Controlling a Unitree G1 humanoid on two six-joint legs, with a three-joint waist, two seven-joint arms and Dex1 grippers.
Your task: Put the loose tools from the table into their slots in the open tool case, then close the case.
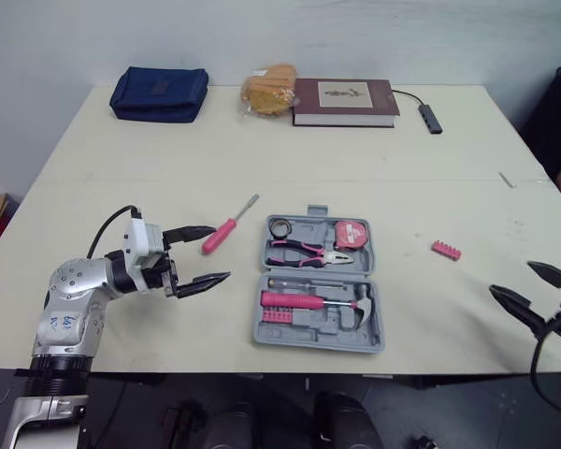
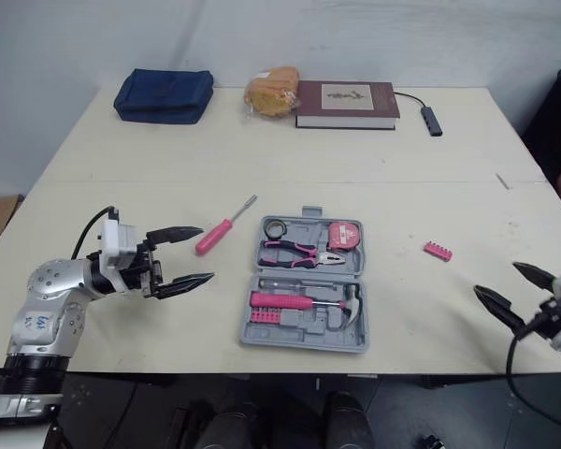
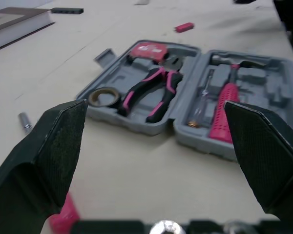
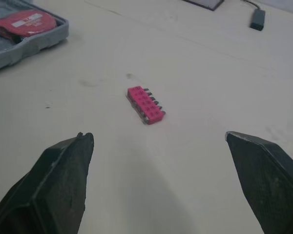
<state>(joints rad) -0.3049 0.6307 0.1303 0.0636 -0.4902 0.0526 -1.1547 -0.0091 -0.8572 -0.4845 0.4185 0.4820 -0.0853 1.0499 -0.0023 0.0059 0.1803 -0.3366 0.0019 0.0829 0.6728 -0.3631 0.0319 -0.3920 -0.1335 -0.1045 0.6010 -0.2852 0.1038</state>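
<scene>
Open tool case (image 1: 320, 283), grey, lay flat near the front edge of the tabletop (image 1: 262, 159), both halves facing up. The rear half held a roll of tape (image 1: 280, 228), pink-handled pliers (image 1: 309, 251) and a pink tape measure (image 1: 352, 234). The front half held a clear-handled driver (image 1: 290, 300) and a hammer (image 1: 360, 304).

Two tools lay loose. A pink-handled screwdriver (image 1: 229, 225) rested just left of the case, its shaft pointing away from the robot. A pink bit holder (image 4: 145, 105) rested to the right of the case, apart from it.

The left jaws stood wide and empty, low over the tabletop, one tip close beside the screwdriver's handle. The right jaws, likewise wide and empty, hovered near the front right edge, facing the bit holder.

Along the far edge lay a blue pouch (image 1: 159, 94), bagged bread (image 1: 269, 90), a book (image 1: 344, 101) and a cabled adapter (image 1: 431, 118).
</scene>
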